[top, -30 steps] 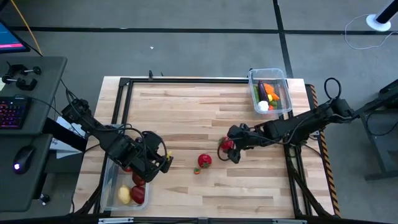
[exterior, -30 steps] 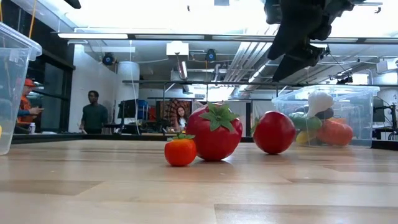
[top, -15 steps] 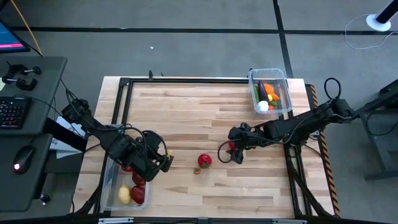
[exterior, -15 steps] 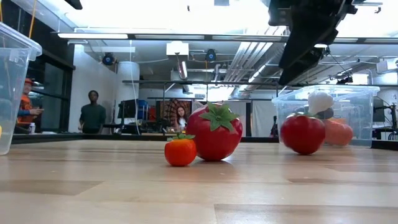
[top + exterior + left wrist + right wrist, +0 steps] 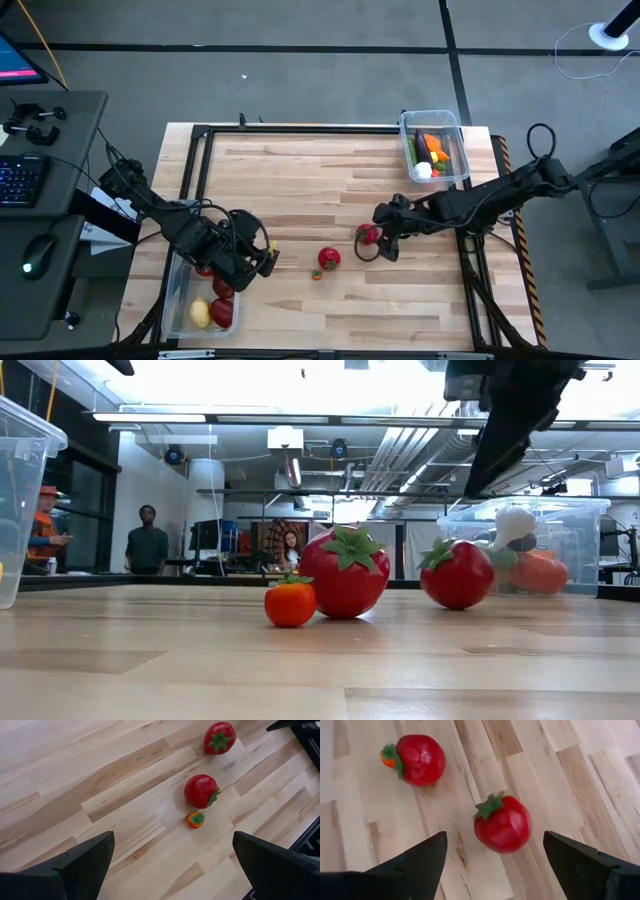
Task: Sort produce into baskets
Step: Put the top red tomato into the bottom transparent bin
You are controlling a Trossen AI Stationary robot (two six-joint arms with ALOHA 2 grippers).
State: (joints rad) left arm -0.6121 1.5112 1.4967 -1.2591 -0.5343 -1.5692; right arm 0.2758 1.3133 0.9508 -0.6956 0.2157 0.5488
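Pale wooden planks of the table (image 5: pixel 300 170) carry three loose pieces near its middle: a large red strawberry (image 5: pixel 328 258), a tiny orange-red fruit (image 5: pixel 316 274) close beside it, and a second red strawberry (image 5: pixel 369 234) lying free just in front of the right gripper (image 5: pixel 379 244). The right gripper's jaws stand wide apart and hold nothing; in its wrist view the berry (image 5: pixel 502 823) sits between the two dark fingers (image 5: pixel 415 862), slightly off centre. The left gripper (image 5: pixel 262 255) waits with jaws spread wide and empty beside the near-left basket (image 5: pixel 175 290), which holds red and yellow pieces. The far-right basket (image 5: pixel 408 150) holds green, orange, purple and white pieces.

To grasp well, the right gripper should centre the berry between its fingers, descend until the tips bracket the widest part, and close gently, since the rounded toy is likely to roll if nudged from one side.

The near-left basket's contents are partly covered by the left arm. The low view shows only dark parts of an arm at its top edge. The right fingertips are clear of the table.
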